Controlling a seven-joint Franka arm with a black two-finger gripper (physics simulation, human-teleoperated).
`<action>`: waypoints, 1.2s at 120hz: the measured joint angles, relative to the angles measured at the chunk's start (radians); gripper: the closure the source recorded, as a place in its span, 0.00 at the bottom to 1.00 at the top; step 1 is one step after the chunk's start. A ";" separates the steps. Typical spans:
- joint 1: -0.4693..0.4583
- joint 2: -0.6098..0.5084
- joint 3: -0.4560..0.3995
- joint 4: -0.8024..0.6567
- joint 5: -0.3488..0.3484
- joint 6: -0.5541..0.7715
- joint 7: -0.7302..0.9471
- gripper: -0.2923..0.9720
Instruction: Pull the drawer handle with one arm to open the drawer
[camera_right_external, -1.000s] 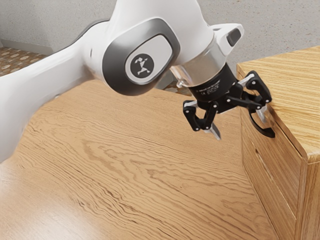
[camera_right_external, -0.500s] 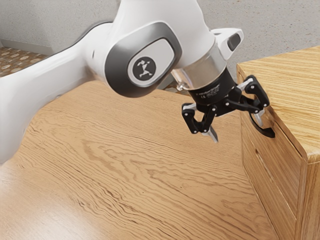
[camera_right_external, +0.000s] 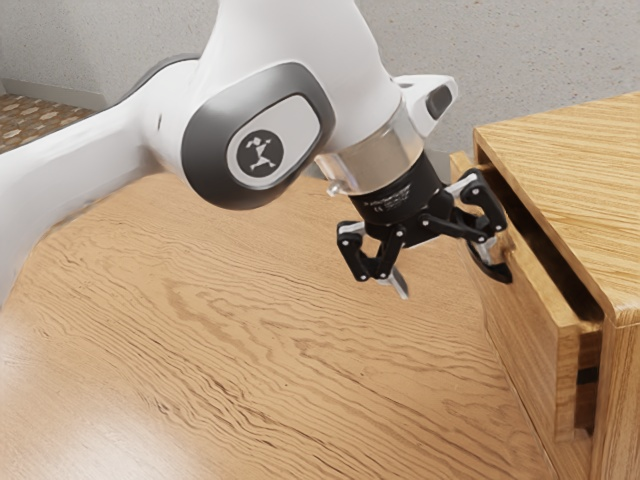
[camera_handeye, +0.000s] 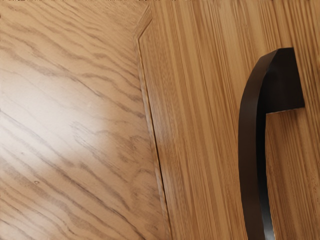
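- Gripper (camera_right_external: 446, 277): spread wide, clamped on nothing; set just off the cabinet's (camera_right_external: 575, 160) front face, on the side toward the exterior view's left.
- Finger nearer the cabinet: laid against the handle (camera_right_external: 498, 272), apparently hooked behind it. No counter-grip from the other finger, which hangs out over the table (camera_right_external: 250, 330), well clear of the cabinet.
- Handle, wrist view (camera_handeye: 254, 150): dark curved bar standing proud of the drawer front (camera_handeye: 210, 125), off to the right of the view. Long axis parallel to the drawer front's edge and to the cabinet's face, hence crosswise to the line of pull.
- Drawer (camera_right_external: 525, 330): part-way out of the cabinet, with a dark gap open beneath the cabinet's top. Judged partly open, not fully; remaining travel impossible to tell.
- Governing relation: handle on the cabinet side of the gripper, pull direction straight away from the cabinet's face, toward the exterior view's left. Any further pull to run square to the bar's long axis.
- Risk, as a judgement: single-finger hook only, so a pull off that line likely to slide the finger along the bar or off its end.
- Arm (camera_right_external: 270, 110): reaching in from the side away from the cabinet, over the table, with room to draw back.
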 joint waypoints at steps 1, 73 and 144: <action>-0.001 -0.001 0.001 -0.001 0.000 0.000 0.000 0.23; -0.008 -0.109 0.067 -0.114 0.011 0.018 -0.005 0.23; -0.002 -0.170 0.059 -0.213 0.035 0.032 -0.006 0.23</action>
